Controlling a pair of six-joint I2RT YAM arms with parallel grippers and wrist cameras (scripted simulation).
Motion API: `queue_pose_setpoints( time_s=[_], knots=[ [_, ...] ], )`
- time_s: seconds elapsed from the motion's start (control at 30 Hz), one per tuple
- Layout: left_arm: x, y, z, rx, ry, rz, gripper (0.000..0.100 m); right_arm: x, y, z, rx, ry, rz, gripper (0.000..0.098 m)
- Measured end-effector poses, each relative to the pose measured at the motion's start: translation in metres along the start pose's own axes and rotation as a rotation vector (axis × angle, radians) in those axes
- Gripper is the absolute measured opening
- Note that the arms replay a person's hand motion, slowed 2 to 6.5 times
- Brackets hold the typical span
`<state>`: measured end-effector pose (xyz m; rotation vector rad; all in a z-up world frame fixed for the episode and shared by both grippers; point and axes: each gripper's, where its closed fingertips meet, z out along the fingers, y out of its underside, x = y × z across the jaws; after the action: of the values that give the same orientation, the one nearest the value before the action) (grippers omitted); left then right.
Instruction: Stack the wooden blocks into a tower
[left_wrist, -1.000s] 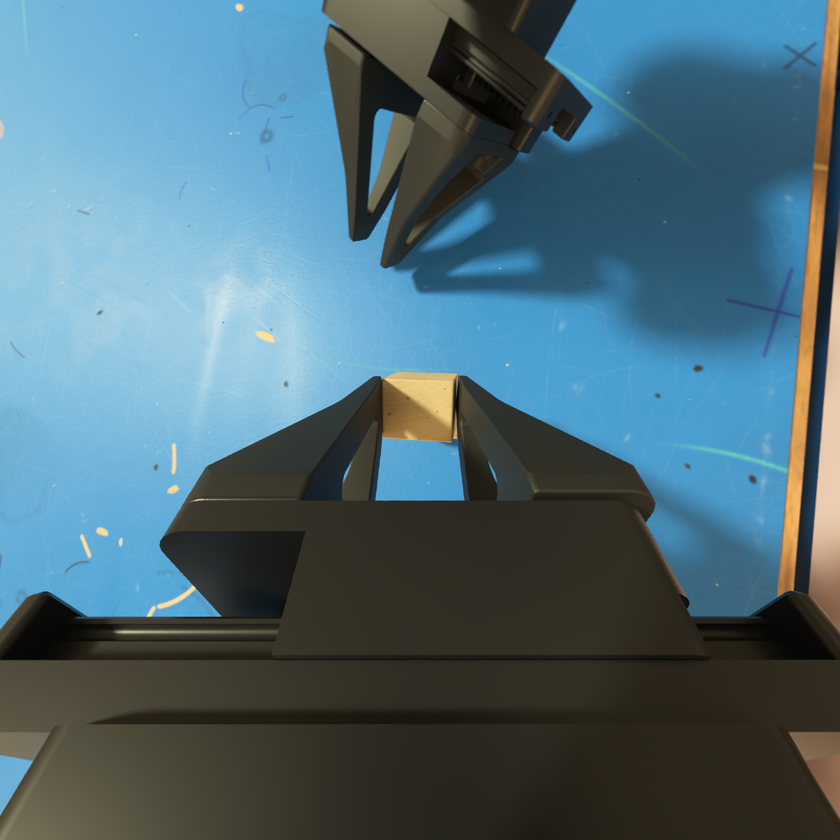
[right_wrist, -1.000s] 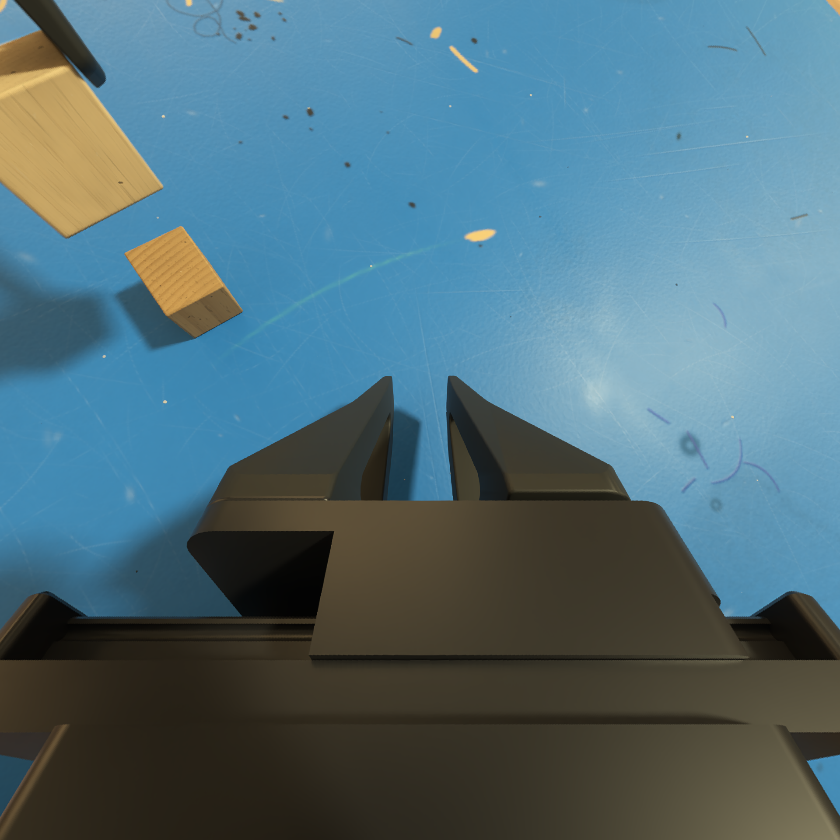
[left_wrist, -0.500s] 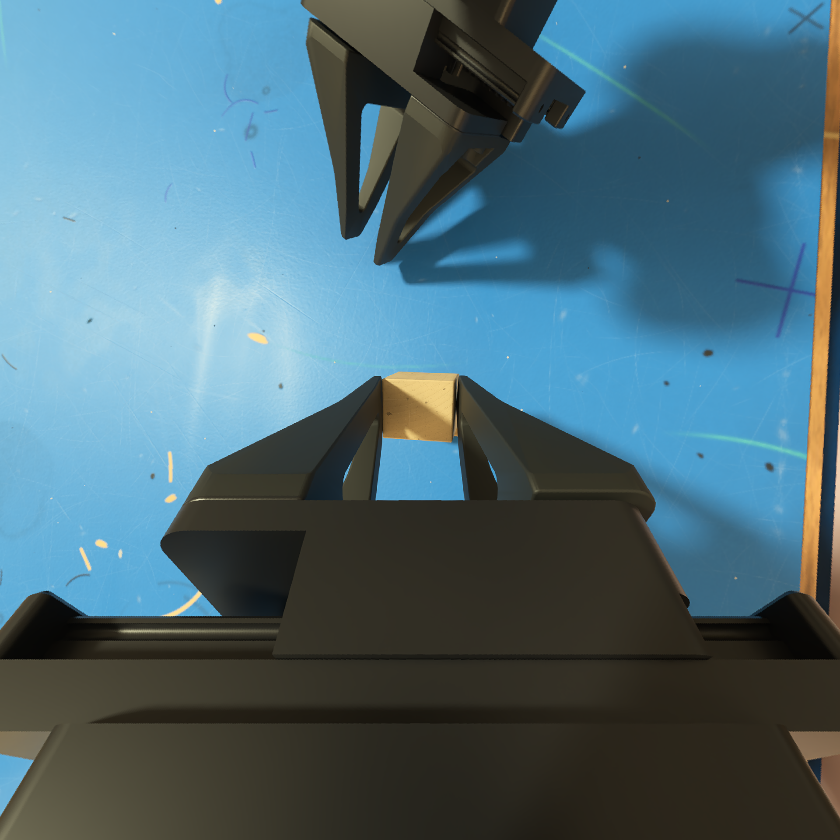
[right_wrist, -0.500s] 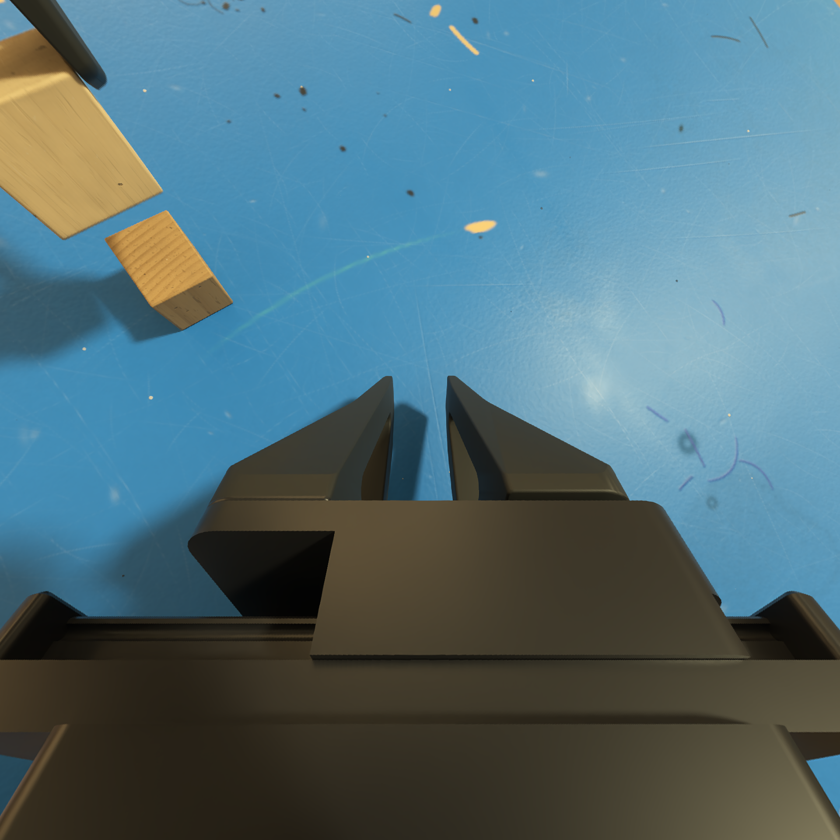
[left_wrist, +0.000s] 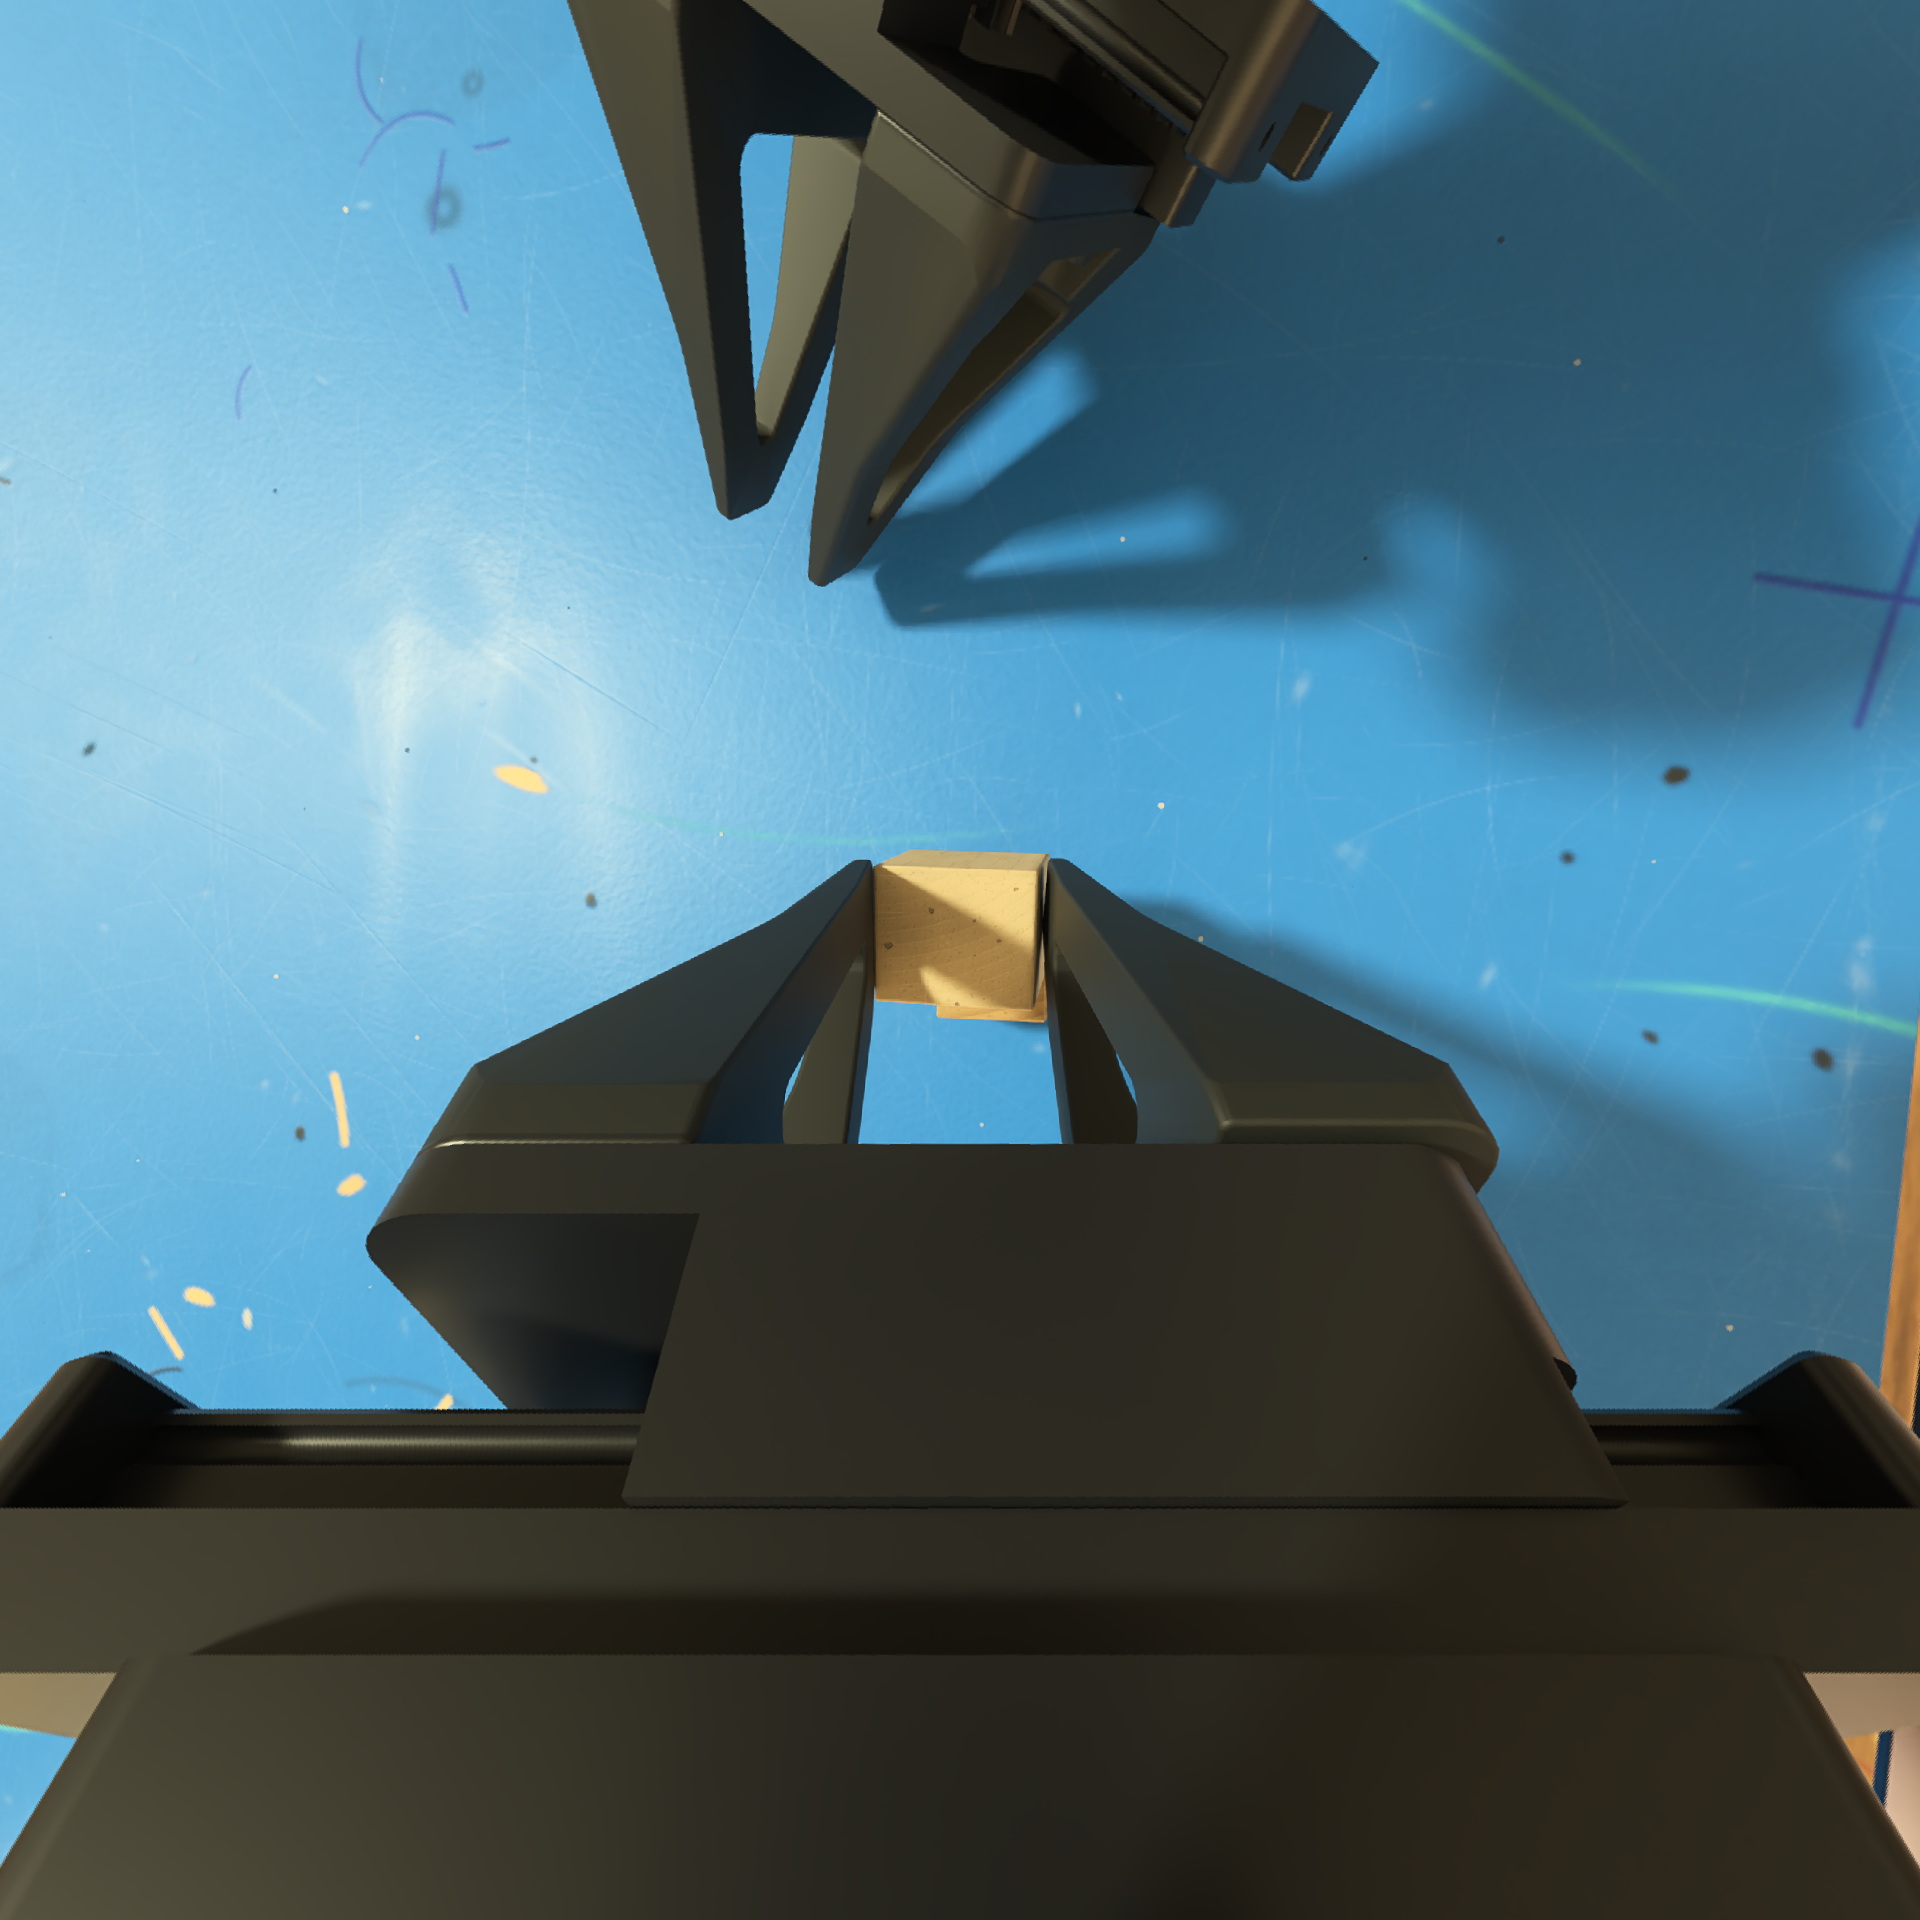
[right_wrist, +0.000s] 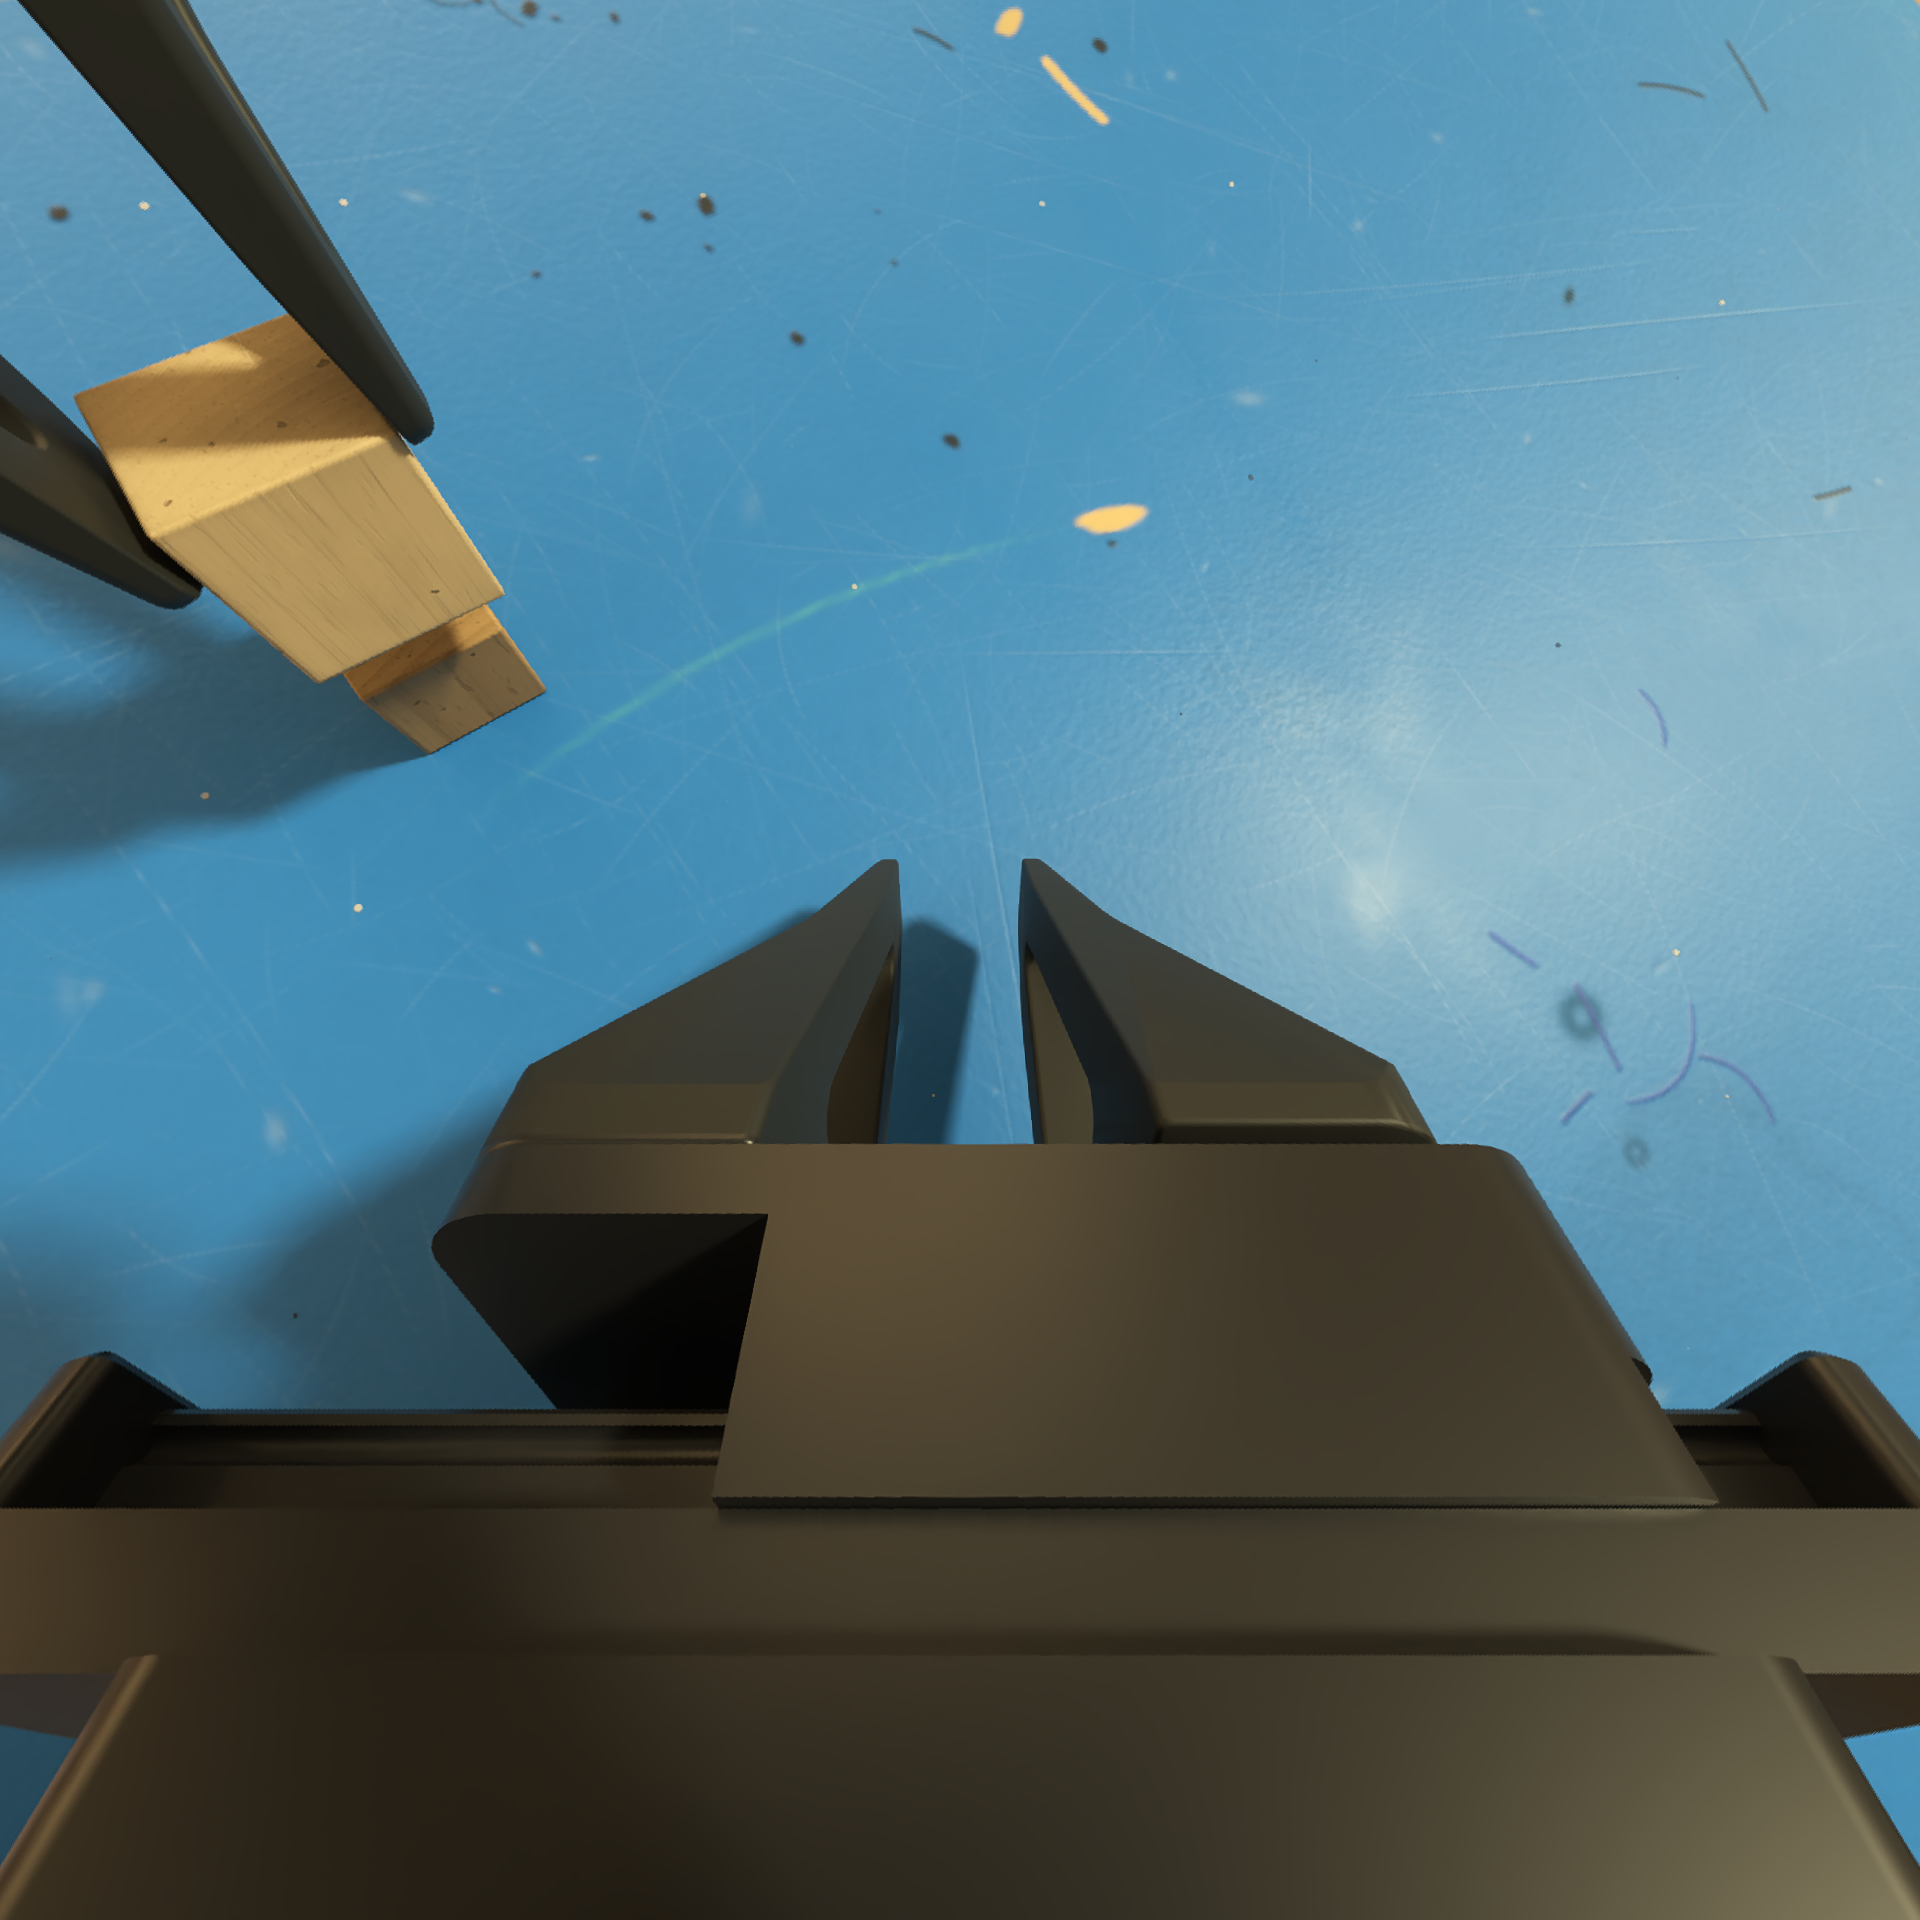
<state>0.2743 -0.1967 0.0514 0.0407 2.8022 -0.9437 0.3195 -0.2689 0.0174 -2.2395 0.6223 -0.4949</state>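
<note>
My left gripper (left_wrist: 958, 935) is shut on a pale wooden block (left_wrist: 956, 925). It holds the block right over a second, smaller-looking wooden block (left_wrist: 992, 1011), of which only a sliver shows beneath. In the right wrist view the held block (right_wrist: 281, 488) sits between the left gripper's fingers (right_wrist: 312, 312) and covers most of the lower block (right_wrist: 457, 681), which stands on the blue table. I cannot tell whether the two blocks touch. My right gripper (right_wrist: 958, 883) is slightly open and empty, low over bare table to the right of the blocks. It also shows in the left wrist view (left_wrist: 779, 545).
The blue table top (right_wrist: 1351, 520) is scratched and speckled. Its wooden edge strip (left_wrist: 1896, 1195) runs along the right side of the left wrist view. The right gripper hangs just beyond the blocks as the left wrist view shows them.
My left gripper has carried its block over the second block, so the two now overlap where a gap showed before. The right gripper looms larger in the left wrist view; its jaws are unchanged.
</note>
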Motion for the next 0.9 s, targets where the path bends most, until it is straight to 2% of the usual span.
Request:
queue_pose_setpoints(
  time_s=[0.53, 0.9],
  knots=[
    [-0.0002, 0.0040, 0.0021, -0.057, 0.006, 0.018, 0.027, 0.0015, -0.0007, 0.0001, 0.000, 0.000, -0.001, 0.0191],
    [-0.0002, 0.0085, 0.0009, -0.150, 0.012, 0.056, 0.027, 0.0007, -0.0003, 0.0001, -0.001, -0.002, 0.002, 0.0191]
  ],
)
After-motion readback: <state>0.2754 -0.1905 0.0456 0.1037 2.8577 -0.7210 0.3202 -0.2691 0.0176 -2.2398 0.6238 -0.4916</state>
